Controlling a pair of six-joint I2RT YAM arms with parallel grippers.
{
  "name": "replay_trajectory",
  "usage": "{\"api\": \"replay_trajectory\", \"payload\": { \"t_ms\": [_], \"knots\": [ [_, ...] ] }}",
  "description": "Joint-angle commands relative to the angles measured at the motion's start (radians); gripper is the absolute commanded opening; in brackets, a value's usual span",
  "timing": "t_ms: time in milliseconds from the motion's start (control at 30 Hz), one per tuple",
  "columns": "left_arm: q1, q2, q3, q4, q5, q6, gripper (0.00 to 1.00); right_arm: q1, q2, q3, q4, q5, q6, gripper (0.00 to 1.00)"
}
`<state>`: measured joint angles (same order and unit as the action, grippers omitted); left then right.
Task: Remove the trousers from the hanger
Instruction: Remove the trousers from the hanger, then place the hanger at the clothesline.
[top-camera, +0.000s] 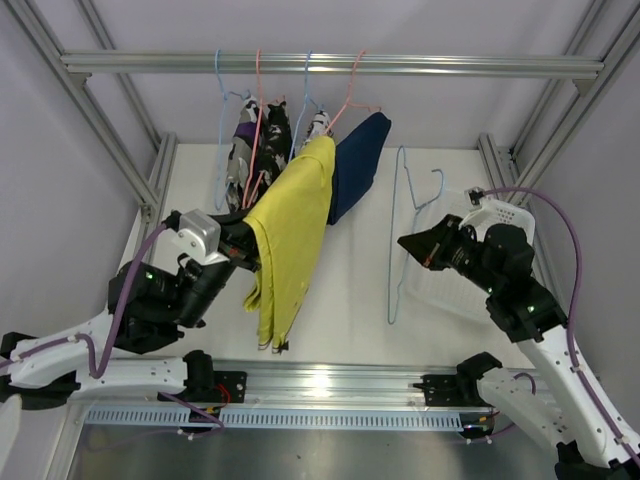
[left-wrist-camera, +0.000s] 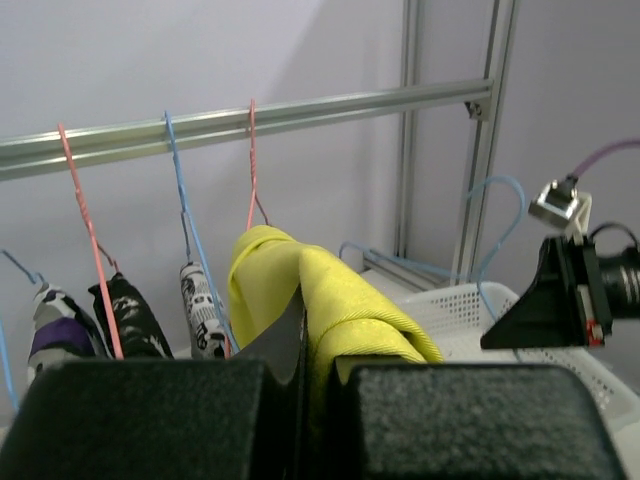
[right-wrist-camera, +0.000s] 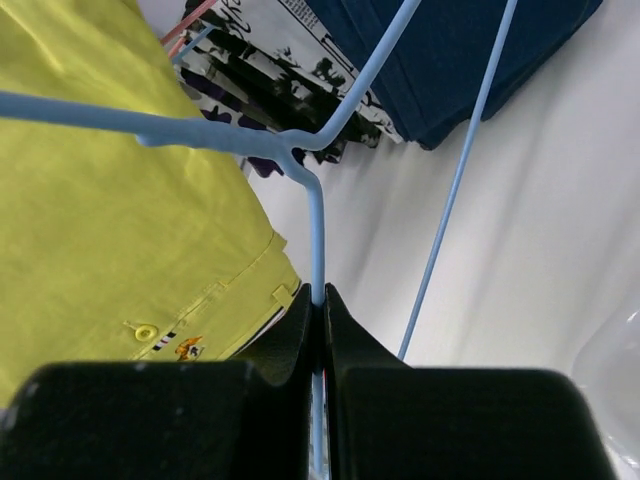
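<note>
Left tool (left-wrist-camera: 305, 372): clamped on a fold of the yellow-green trousers (top-camera: 290, 230).
Right tool (right-wrist-camera: 320, 300): pinched together on the wire of a blue hanger (right-wrist-camera: 316, 240), held off the rail (top-camera: 330, 65) above the desk (top-camera: 350, 300).
Yellow-green trousers: top end up among the hangers under the rail, the rest draping toward the left tool.
Navy trousers (top-camera: 358, 165): hanging just to their right.
Patterned trousers (top-camera: 262, 140): hanging to their left.

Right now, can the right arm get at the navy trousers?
Probably not as is: the right pincer is shut on the empty blue hanger, which sits between it and the navy trousers. Path looks free otherwise, once it lets go.
</note>
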<state>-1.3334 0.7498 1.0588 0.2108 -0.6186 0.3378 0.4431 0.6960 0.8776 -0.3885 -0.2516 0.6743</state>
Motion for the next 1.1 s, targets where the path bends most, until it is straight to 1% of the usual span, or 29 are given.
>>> {"api": "replay_trajectory", "payload": {
  "t_ms": [0, 200, 333, 400, 600, 633, 733, 867, 1067],
  "knots": [
    [-0.006, -0.047, -0.003, -0.028, -0.006, -0.037, 0.01, -0.003, 0.077, 0.125, -0.13, 0.009, -0.139, 0.0],
    [-0.006, -0.139, -0.117, -0.071, 0.025, -0.088, 0.01, -0.014, 0.196, 0.236, -0.187, 0.057, -0.206, 0.0],
    [-0.006, -0.184, -0.167, -0.112, 0.055, -0.131, 0.01, -0.033, 0.272, 0.342, -0.213, 0.063, -0.239, 0.0],
    [-0.006, -0.208, -0.206, -0.106, 0.063, -0.134, 0.01, -0.04, 0.299, 0.383, -0.225, 0.071, -0.26, 0.0],
    [-0.006, -0.233, -0.218, -0.14, 0.082, -0.138, 0.01, -0.086, 0.391, 0.529, -0.25, 0.051, -0.283, 0.0],
    [-0.006, -0.25, -0.253, -0.133, 0.079, -0.135, 0.01, -0.092, 0.419, 0.546, -0.256, 0.04, -0.285, 0.0],
    [-0.006, -0.273, -0.281, -0.126, 0.079, -0.14, 0.01, -0.112, 0.457, 0.599, -0.259, 0.02, -0.294, 0.0],
    [-0.006, -0.268, -0.287, -0.136, 0.088, -0.149, 0.01, -0.13, 0.532, 0.665, -0.268, 0.005, -0.304, 0.0],
    [-0.006, -0.25, -0.283, -0.152, 0.083, -0.151, 0.01, -0.153, 0.6, 0.784, -0.303, -0.006, -0.326, 0.0]
  ]
}}
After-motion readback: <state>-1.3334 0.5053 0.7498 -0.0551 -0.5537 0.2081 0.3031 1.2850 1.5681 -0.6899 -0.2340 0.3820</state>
